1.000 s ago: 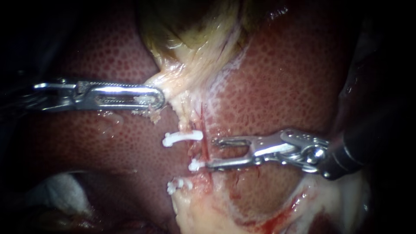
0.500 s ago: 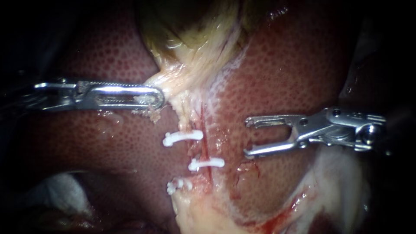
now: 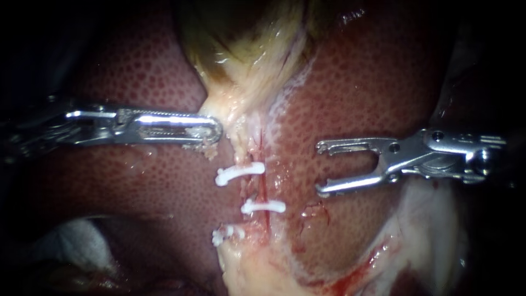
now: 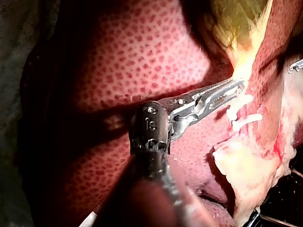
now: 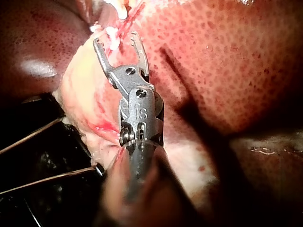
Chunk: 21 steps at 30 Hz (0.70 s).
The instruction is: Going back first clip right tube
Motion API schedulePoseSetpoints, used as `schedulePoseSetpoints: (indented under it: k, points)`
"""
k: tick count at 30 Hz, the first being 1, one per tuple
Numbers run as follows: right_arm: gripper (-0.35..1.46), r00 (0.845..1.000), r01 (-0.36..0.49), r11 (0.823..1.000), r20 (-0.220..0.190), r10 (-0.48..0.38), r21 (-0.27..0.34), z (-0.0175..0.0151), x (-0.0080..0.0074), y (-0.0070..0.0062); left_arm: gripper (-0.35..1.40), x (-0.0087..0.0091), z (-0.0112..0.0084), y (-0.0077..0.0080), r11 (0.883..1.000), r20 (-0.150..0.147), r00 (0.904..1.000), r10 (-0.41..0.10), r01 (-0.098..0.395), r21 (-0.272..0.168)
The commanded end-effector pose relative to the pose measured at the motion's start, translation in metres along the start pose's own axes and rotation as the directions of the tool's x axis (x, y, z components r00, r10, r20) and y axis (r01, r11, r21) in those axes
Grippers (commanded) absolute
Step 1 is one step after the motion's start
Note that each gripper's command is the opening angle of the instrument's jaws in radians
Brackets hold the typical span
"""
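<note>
Three white clips sit across the thin red tube [image 3: 262,183] below the gallbladder [image 3: 246,49]: an upper clip [image 3: 239,172], a middle clip [image 3: 263,206] and a lower clip [image 3: 227,234]. My right instrument [image 3: 320,169] hangs over the liver to the right of the clips, its jaws open and empty. In the right wrist view the right instrument [image 5: 117,40] points at the clipped tube. My left instrument [image 3: 215,131] comes in level from the left, shut on the pale tissue just under the gallbladder. In the left wrist view the left instrument [image 4: 236,87] ends just above the clips [image 4: 246,118].
Mottled red liver [image 3: 361,87] surrounds the field. Pale fatty tissue [image 3: 257,268] with some blood lies below the clips. A white gauze [image 3: 76,241] shows at the lower left. Two thin wires [image 5: 33,135] run beside the tissue in the right wrist view.
My right instrument has drawn back to the right off the middle clip, which stays on the tube. My left instrument has shifted slightly right, taking the pale tissue with it.
</note>
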Motion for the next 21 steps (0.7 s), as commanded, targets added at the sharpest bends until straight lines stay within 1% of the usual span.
schedulePoseSetpoints:
  k: [1, 5, 8, 21]
  points:
    - [0.49, 1.0, 0.0, 1.0, 0.0, 0.0, 0.001, -0.0001, 0.0, 0.0, -0.35, -0.0003, 0.0007, -0.0002, 1.0, 0.007, 1.0, -0.003, 0.003, 0.002]
    - [0.49, 1.0, 0.0, 1.0, 0.0, 0.0, 0.001, -0.0002, 0.0, 0.0, -0.35, -0.0012, 0.0028, -0.0006, 1.0, 0.019, 0.9998, -0.002, 0.002, -0.003]
    - [0.49, 1.0, 0.0, 1.0, 0.0, 0.0, 0.002, -0.0002, 0.0, 0.0, -0.35, -0.002, 0.0039, -0.0009, 1.0, 0.031, 0.9995, -0.002, 0.002, -0.007]
    - [0.49, 1.0, 0.004, 1.0, 0.0, -0.004, 0.003, -0.0004, 0.0003, -0.0001, -0.35, -0.0018, 0.004, -0.0009, 1.0, 0.032, 0.9995, -0.008, 0.008, -0.008]
